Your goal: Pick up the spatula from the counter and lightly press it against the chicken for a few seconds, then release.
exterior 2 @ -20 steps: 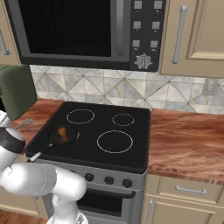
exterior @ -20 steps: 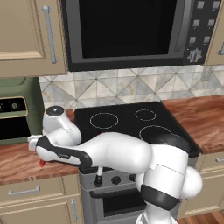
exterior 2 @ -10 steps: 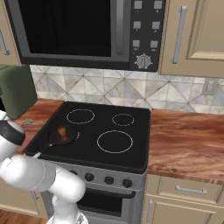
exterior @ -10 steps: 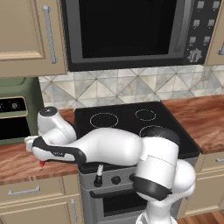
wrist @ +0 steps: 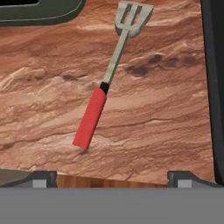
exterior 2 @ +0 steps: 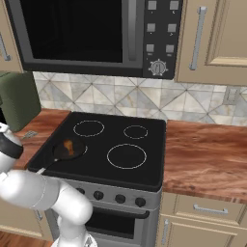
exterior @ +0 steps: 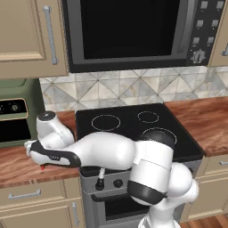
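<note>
The spatula (wrist: 105, 83) lies flat on the wooden counter (wrist: 166, 131), its red handle toward me and its slotted metal head (wrist: 133, 18) pointing away. My gripper (wrist: 116, 178) hovers open over the handle end, one fingertip on each side, touching nothing. In the left base view the handle's red tip (exterior: 43, 168) peeks out under my wrist (exterior: 40, 152). A brown piece of chicken (exterior 2: 68, 146) sits in a small dark pan (exterior 2: 58, 155) on the stove's front left burner. The spatula head (exterior 2: 29, 135) shows on the counter left of the stove.
A green toaster oven (exterior: 13, 118) stands at the back of the counter, just beyond the spatula head (wrist: 39, 11). The black stovetop edge (wrist: 216, 87) runs along one side. The pan's handle (exterior 2: 42, 169) juts toward the stove's front left corner. The microwave (exterior: 129, 31) hangs overhead.
My arm's elbow has shifted a little to the left while the hand stays low over the counter. The spatula, pan and chicken have not moved.
</note>
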Tool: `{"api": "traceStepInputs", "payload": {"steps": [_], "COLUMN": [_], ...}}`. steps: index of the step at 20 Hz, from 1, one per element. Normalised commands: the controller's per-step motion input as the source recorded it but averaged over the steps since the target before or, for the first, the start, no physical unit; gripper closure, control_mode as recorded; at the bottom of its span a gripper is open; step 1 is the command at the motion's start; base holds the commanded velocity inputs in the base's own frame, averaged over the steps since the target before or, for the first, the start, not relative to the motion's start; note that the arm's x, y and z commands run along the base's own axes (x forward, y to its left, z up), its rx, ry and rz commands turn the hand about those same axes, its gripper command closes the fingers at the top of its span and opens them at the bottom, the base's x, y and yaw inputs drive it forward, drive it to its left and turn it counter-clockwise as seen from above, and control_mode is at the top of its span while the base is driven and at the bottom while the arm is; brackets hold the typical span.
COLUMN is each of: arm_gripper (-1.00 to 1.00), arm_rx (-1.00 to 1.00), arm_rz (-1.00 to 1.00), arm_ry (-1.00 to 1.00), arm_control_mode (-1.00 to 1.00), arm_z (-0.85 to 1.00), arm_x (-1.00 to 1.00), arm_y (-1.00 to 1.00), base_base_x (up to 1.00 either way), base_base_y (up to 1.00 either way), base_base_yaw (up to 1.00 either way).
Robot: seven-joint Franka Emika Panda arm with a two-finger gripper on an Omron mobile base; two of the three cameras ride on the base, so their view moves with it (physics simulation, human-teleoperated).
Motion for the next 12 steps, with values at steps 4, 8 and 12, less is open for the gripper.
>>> {"api": "traceStepInputs", "payload": {"steps": [4,8,12], "arm_gripper": [-1.0,-1.0,-1.0], "arm_rx": [-0.01,0.0,0.0], "arm_rz": [0.0,0.0,0.0], "arm_ry": [0.0,0.01,0.01], "arm_control_mode": [-1.0,-1.0,-1.0], "arm_z": [-0.16,-0.15,-0.17], "arm_x": [0.12,0.14,0.13], "arm_y": [0.05,0.06,0.09], "base_base_x": [0.0,0.0,0.0], "base_base_y": [0.0,0.0,0.0], "base_base_yaw": [0.0,0.0,0.0]}}
